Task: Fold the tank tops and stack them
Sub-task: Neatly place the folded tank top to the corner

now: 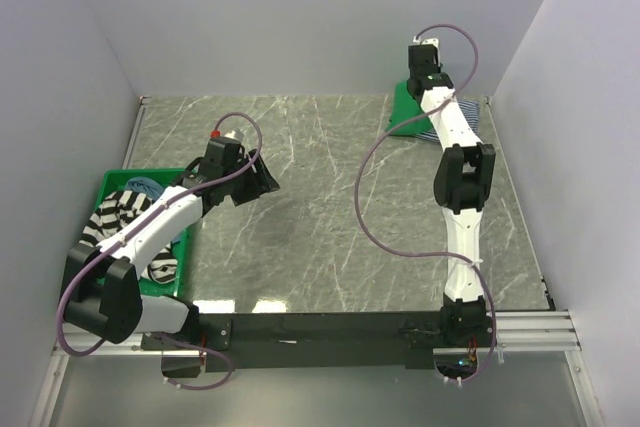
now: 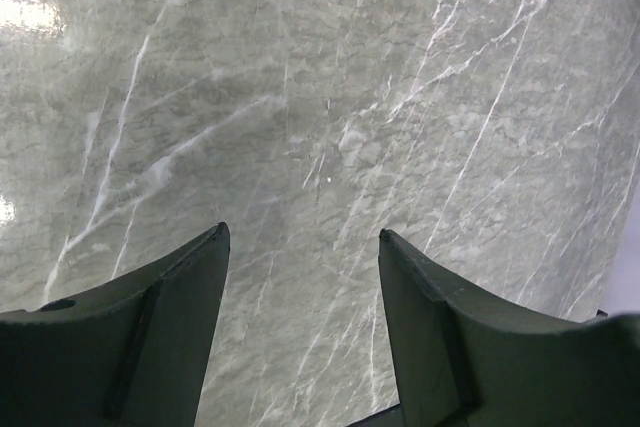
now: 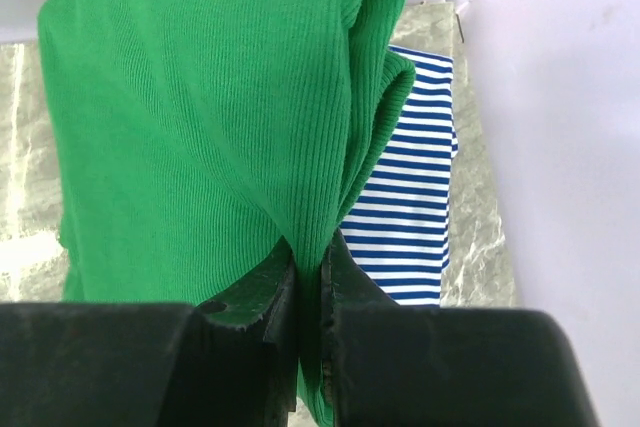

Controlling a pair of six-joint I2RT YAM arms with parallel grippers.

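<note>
Left arm covers much of the green bin (image 1: 108, 183) at near left, so its contents are partly hidden. In it: the bold black-white striped top (image 1: 118, 213), crumpled, and a scrap of the dusty blue top (image 1: 146, 186) (shape unreadable). Left gripper (image 2: 302, 239) hangs over the marble table (image 2: 330, 97), fingers apart, empty. Far right corner: right gripper (image 3: 308, 259) clamped on the folded green top (image 3: 190, 127), which overlaps the navy-white striped top (image 3: 412, 197).

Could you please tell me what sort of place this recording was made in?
Most likely a robotics lab test cell, not a home: a marble-patterned tabletop boxed in by plain white walls, two arms fixed to a metal frame, and a green plastic bin of tank tops.
</note>
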